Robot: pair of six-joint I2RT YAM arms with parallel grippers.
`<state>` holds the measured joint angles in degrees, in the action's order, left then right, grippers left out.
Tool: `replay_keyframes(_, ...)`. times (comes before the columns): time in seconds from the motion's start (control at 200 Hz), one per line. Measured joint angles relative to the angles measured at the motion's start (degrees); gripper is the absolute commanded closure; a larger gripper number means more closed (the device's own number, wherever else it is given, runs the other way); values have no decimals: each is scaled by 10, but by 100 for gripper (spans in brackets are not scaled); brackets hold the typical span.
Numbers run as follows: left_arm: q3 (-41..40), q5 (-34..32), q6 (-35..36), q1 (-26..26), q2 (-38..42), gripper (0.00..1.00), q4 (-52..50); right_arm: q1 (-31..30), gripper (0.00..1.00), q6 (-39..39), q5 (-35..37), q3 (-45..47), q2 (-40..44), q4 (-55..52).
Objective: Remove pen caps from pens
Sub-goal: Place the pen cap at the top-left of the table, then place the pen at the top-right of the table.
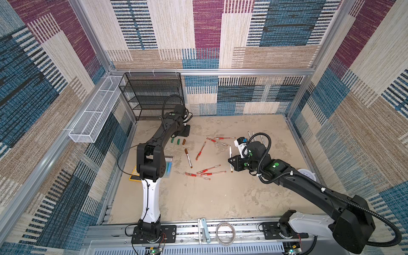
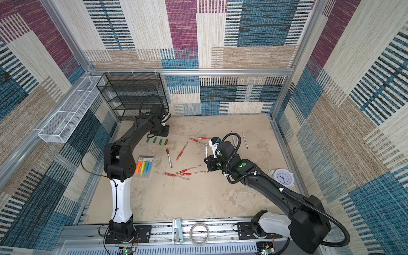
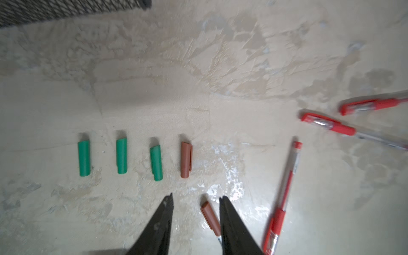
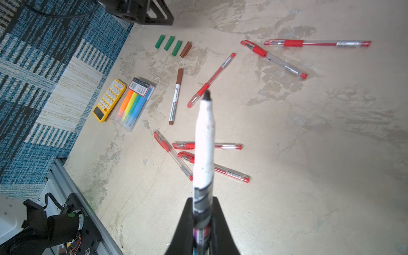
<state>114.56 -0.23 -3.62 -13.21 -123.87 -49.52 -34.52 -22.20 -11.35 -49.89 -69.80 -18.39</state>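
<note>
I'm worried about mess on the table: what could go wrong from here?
The right hand grips an uncapped white pen; its bare tip could mark the table if lowered. The open left hand hangs near the row of loose caps and could scatter them.

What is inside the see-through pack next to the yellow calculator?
Four highlighters lie side by side in the pack: orange, yellow, green and blue. A red and white label covers one end of them, so those ends cannot be seen.
</note>
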Motion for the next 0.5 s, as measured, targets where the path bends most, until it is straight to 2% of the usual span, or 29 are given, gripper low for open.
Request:
replay_keyframes(0.18, -107, 35, -8, -2, 124, 50, 21, 50, 98, 30, 1, -45, -46, -26)
replay_keyframes(0.346, -250, 66, -9, -3, 255, 29, 65, 90, 96, 65, 1, -105, -115, -52)
replay_keyframes(0.501, -367, 81, 3, -3, 373, 20, 111, 116, 95, 97, 11, -167, -183, -73)
